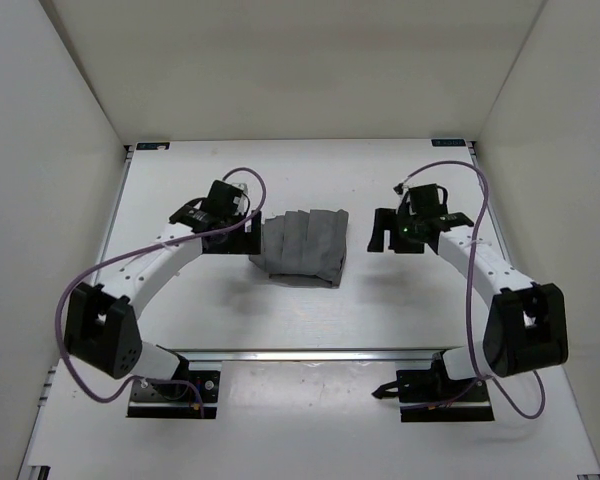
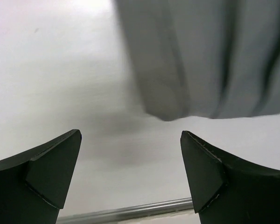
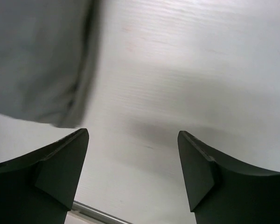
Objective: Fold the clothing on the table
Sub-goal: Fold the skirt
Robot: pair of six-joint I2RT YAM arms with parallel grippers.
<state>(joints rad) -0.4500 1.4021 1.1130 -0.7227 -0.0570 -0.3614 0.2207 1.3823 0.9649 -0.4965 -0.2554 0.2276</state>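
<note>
The clothing [image 1: 302, 245], a grey pleated skirt, lies folded into a compact block on the white table [image 1: 310, 170]. Just left of it hovers my left gripper [image 1: 242, 238], its jaws open and empty. In the left wrist view the clothing [image 2: 210, 56] fills the upper right, ahead of the open left gripper [image 2: 130, 161]. A little way right of the cloth stands my right gripper [image 1: 383, 231], open with nothing in it. In the right wrist view the clothing [image 3: 35, 56] shows at the upper left, and the right gripper [image 3: 133, 161] stands over bare table.
White walls close in the table on three sides. A metal rail [image 1: 310, 353] runs along the near edge, between the two arm bases. The same rail [image 2: 130, 210] shows low in the left wrist view, and the rail [image 3: 98, 213] again in the right wrist view.
</note>
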